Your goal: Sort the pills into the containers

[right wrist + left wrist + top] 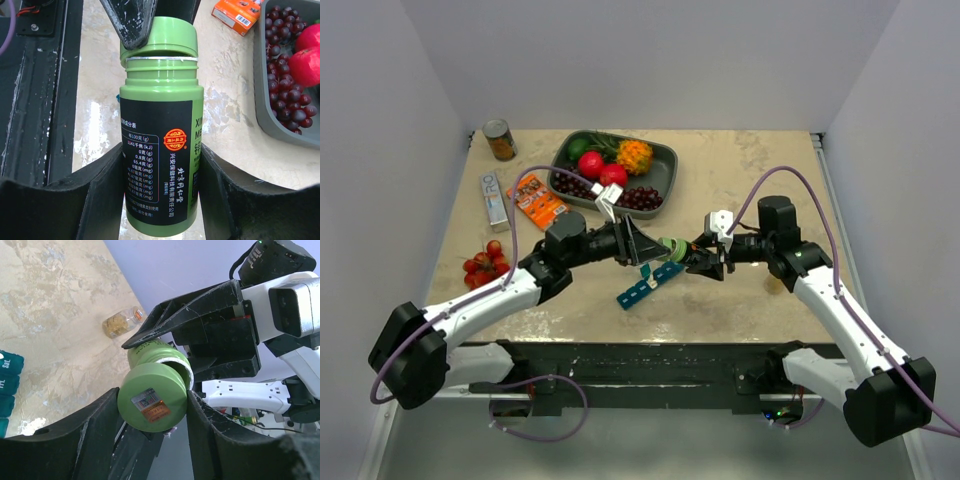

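Mid-frame in the top view, a bottle (673,246) is held just above the containers (648,284). A tray (662,163) is set behind them, a can (500,140) at upper left, tomatoes (485,264) at mid-left.

Green bottle (160,150) with a black label and a red-orange seal; green cap (152,397) with an orange sticker; teal-blue pill organizer (645,287); beige marbled desk (760,180).

Table (750,190) with tray (670,160), can (500,140), organizer (645,285)
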Robot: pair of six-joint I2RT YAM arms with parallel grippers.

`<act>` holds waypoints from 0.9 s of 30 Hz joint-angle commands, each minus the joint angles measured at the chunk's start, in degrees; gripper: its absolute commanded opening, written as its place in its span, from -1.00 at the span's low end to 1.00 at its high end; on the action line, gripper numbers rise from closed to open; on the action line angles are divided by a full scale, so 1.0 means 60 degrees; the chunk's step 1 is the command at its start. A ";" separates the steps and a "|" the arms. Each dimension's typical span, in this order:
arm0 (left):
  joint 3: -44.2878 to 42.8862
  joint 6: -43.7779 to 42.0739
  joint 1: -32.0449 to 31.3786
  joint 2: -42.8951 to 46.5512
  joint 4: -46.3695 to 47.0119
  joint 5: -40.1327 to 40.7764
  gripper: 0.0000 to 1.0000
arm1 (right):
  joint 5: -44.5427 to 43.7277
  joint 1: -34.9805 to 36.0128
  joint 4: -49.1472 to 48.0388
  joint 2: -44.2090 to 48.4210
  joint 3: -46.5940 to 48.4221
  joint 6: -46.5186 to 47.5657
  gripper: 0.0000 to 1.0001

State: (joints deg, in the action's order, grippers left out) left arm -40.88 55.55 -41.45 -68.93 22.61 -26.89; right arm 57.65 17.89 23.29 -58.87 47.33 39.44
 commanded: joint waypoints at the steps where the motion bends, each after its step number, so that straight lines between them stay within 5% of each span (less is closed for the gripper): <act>1: -0.0642 0.0044 -0.0137 -0.0172 0.0012 -0.0029 -0.92 | -0.0028 0.0006 -0.0234 0.0026 -0.0022 -0.0055 -1.00; 12: -0.1359 -0.0219 -0.0240 -0.0479 -0.0837 0.0117 -0.95 | -0.0233 0.0095 -0.0234 0.0012 -0.0052 -0.0011 -1.00; 27: -0.3337 -0.1611 -0.0430 -0.1534 -0.4368 0.0410 -0.99 | -0.0160 0.0138 -0.0248 0.0041 -0.0008 -0.0113 -1.00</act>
State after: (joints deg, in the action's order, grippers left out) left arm -56.90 49.43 -43.29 -76.49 1.45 -25.91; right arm 53.63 18.11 23.27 -58.87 46.65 39.40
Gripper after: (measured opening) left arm 0.566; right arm 0.548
